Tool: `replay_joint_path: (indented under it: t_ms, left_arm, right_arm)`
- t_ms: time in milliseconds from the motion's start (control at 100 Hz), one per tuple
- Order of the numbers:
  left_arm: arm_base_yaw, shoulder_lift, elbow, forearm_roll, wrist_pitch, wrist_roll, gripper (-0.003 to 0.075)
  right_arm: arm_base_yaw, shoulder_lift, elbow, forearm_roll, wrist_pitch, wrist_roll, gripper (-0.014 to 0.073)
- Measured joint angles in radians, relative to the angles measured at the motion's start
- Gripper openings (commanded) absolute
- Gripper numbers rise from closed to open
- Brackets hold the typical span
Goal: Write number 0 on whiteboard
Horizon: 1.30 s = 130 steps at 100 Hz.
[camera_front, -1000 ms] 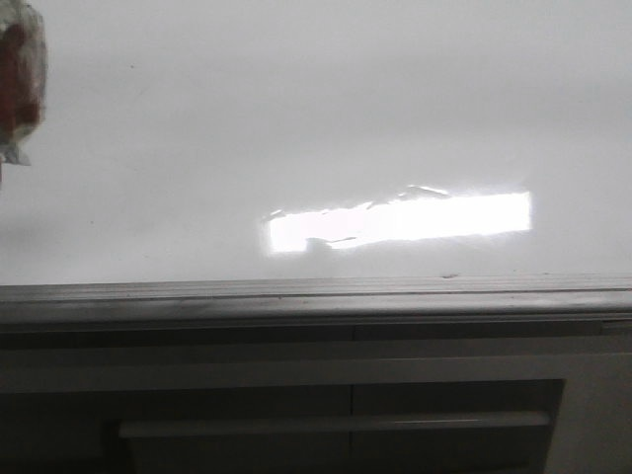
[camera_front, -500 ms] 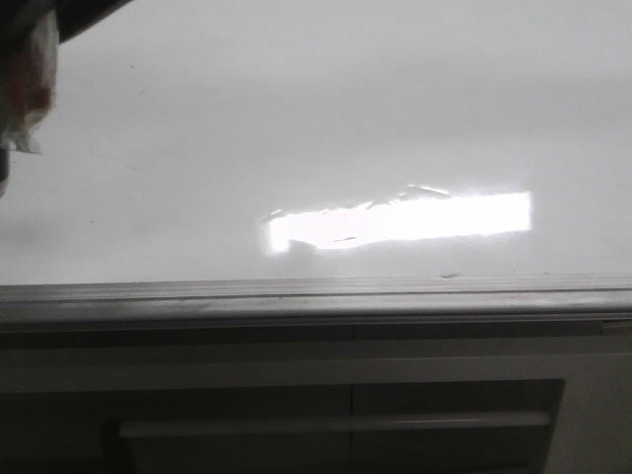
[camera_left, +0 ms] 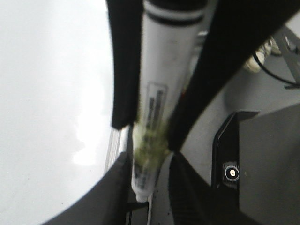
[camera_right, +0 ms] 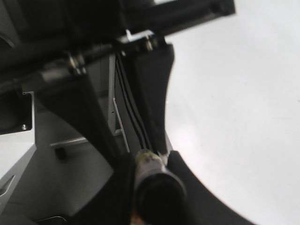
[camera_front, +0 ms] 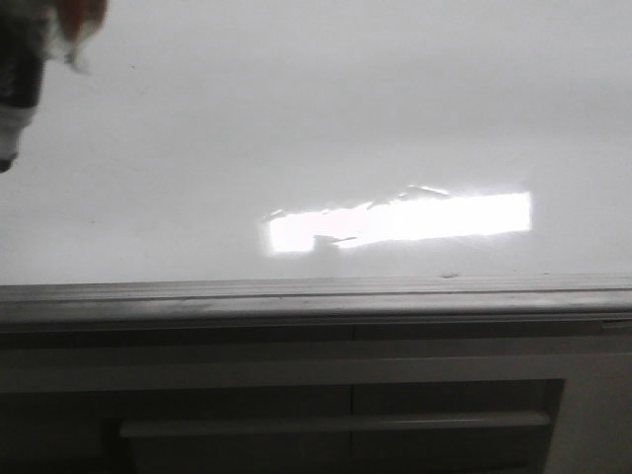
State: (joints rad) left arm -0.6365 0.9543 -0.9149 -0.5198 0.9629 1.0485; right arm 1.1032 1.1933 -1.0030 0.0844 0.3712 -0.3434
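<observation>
Change: at the front view's upper left corner, the blurred dark gripper is seen higher than half a second ago, now partly cut off by the top edge.
Left gripper [camera_left: 149, 154]: black fingers are clamped on a white cylindrical marker [camera_left: 159, 93] with a printed label.
Right gripper [camera_right: 146, 161]: dark fingers are closed around a white cylindrical pen body [camera_right: 157, 187] with a dark end.
Board: the large glossy white whiteboard [camera_front: 326, 109] is seen with a grey metal edge strip [camera_front: 316, 296] and a bright rectangular glare [camera_front: 400, 222].
Number 0: no drawn line can be made out.

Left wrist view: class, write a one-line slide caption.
Left gripper clamps a white marker beside the blank whiteboard.
</observation>
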Motion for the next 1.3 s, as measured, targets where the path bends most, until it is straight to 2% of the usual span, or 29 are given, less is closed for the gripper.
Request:
replay_joint_path:
  t_ms: [110,260,410,510,540,690,910,1070,1300]
  left_arm:
    - [0.000,-0.069,0.003,-0.013,-0.052,-0.065,0.0348]
    - [0.000,-0.186,0.072,-0.024,-0.234,-0.191,0.0322]
    - [0.000,-0.306,0.211,-0.065,-0.458,-0.370,0.0162]
    - [0.000,-0.353,0.301,-0.118,-0.562,-0.415,0.0007]
    - [0.000,-0.363,0.324,-0.134,-0.579,-0.422,-0.0019]
    - [0.000,-0.379,0.411,-0.213,-0.647,-0.433,-0.0020]
    - [0.000,-0.379,0.430,-0.242,-0.694,-0.433,-0.0020]
    - [0.000,-0.379,0.430,-0.256,-0.732,-0.433,-0.0020]
    - [0.000,-0.379,0.430,-0.264,-0.746,-0.433,-0.0020]
  right_arm:
    - [-0.041,-0.101,0.083,0.000,-0.012,0.004,-0.0047]
    - [-0.112,-0.268,0.248,0.000,-0.099,0.031,-0.0047]
    - [-0.211,-0.435,0.411,-0.004,-0.223,0.038,-0.0047]
    - [-0.275,-0.494,0.480,-0.036,-0.285,0.038,-0.0047]
    - [-0.292,-0.500,0.492,-0.049,-0.296,0.038,-0.0047]
    - [-0.338,-0.486,0.510,-0.124,-0.345,0.040,-0.0048]
    - [-0.339,-0.396,0.510,-0.149,-0.501,0.040,-0.0048]
    - [-0.340,-0.298,0.478,-0.153,-0.533,0.036,-0.0047]
    - [-0.360,-0.177,0.426,-0.155,-0.574,-0.037,-0.0047]
